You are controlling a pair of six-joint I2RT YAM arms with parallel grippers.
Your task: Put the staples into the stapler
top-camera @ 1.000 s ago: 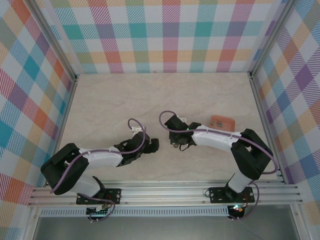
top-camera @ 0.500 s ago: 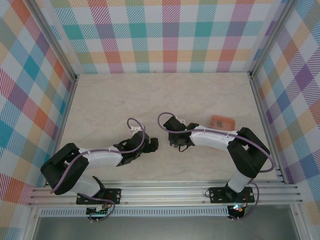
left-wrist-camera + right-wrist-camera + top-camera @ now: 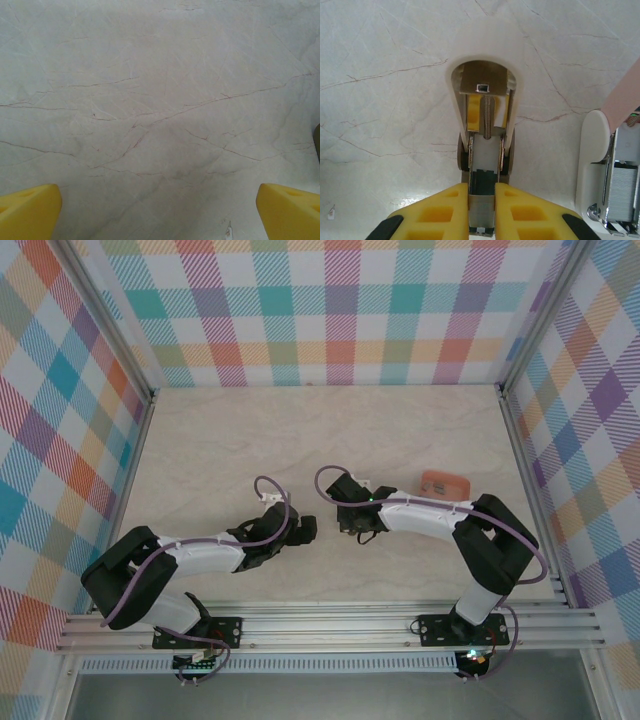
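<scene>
Right arm (image 3: 430, 512) edged down; right tool (image 3: 481, 212) clamped on stapler (image 3: 484, 150) rail (lid open). Left tool (image 3: 160, 212) apart, idle over worktop (image 3: 160, 100). Step: presenting magazine. Next: align staples (image 3: 621, 192) with channel.

Both arms reach in from the near edge toward mid-bench with wrists low and nearly meeting, the left arm (image 3: 200, 553) with its jaws spread wide, the right arm (image 3: 430, 517) with its jaws clamped on the thin metal rail of the stapler (image 3: 485, 52).

The right arm (image 3: 430, 514) has carried its jaws slightly down.
</scene>
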